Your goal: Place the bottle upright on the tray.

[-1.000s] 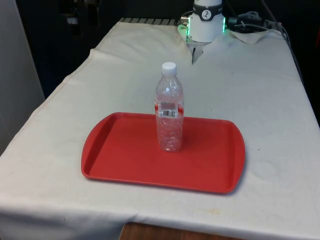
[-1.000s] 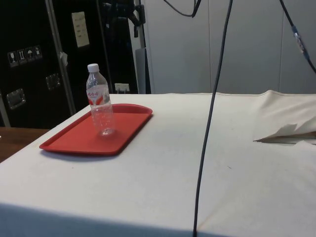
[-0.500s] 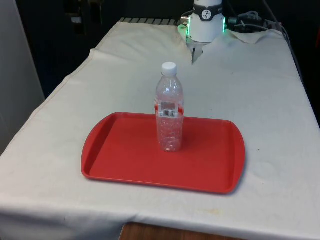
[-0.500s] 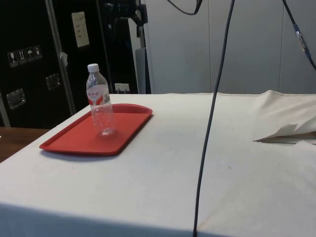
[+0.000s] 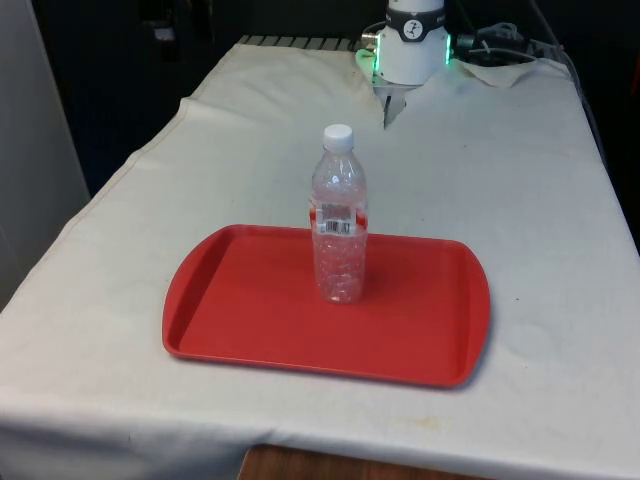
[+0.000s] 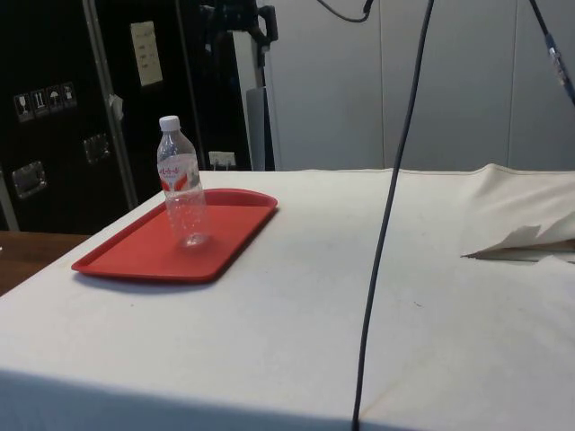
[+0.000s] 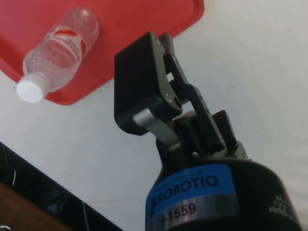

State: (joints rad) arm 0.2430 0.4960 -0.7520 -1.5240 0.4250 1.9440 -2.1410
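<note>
The bottle (image 5: 339,228) stands straight up in the middle of the red tray (image 5: 240,320), cap on top. The gripper (image 7: 144,86) is high above it and off to one side, touching nothing, and its fingers are wide apart.

Dark cabinets (image 6: 54,117) stand beside a pale wall (image 6: 449,81).

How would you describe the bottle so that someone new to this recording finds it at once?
Start at the red tray lying on the white-clothed table. The bottle stands upright near the tray's middle. It is clear plastic with a white cap and a red and white label, and it is the one thing on the tray.
</note>
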